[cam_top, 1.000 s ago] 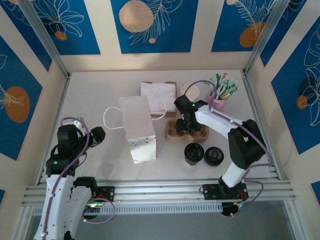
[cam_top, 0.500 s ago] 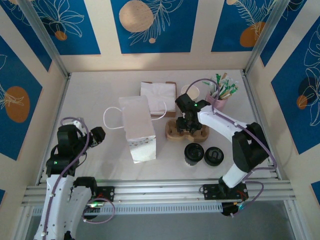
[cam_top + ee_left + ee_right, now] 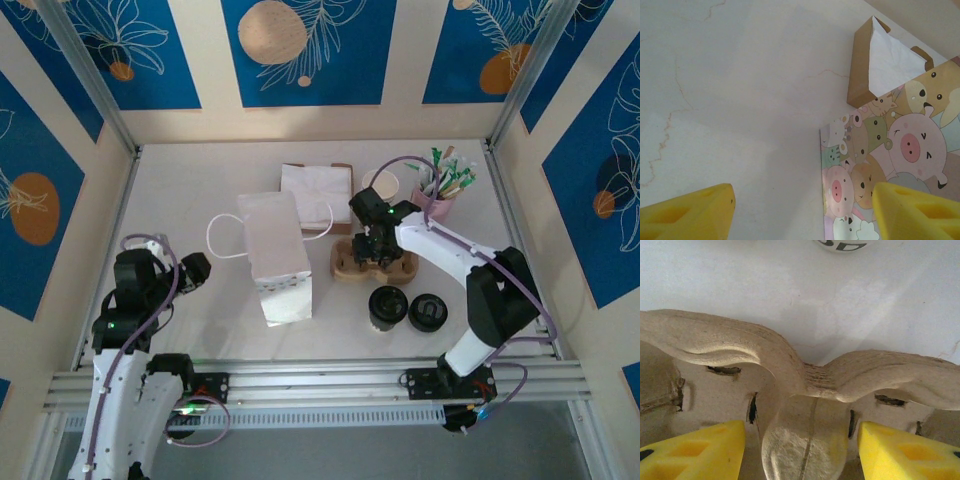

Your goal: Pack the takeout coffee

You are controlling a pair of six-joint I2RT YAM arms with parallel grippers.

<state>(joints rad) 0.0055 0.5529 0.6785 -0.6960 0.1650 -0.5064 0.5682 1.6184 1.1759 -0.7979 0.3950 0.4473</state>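
The takeout coffee [image 3: 388, 307] is seen standing on the table [image 3: 200, 190], on the near side of the brown pulp carrier [image 3: 373, 263] and just apart from it. The right gripper [image 3: 375, 243] is held low over that carrier, so the coffee is left a little nearer the arm bases than the claw, untouched. In the right wrist view its yellow fingertips [image 3: 695, 450] are spread apart, one on each side of the carrier's raised middle ridge, with gaps showing. The left gripper [image 3: 195, 270] is placed at the table's left side, well apart from the coffee. Its own fingertips [image 3: 690, 212] are seen spread wide over bare table beside a printed paper bag [image 3: 275, 255] that stands upright.

In the top view the carrier's pockets are partly covered by the right gripper. A second dark round item [image 3: 428, 312] is set just right of the coffee; whether it is a cup or a loose lid cannot be told.

The coffee is shown as a small dark cup, upright, capped by a round black lid.
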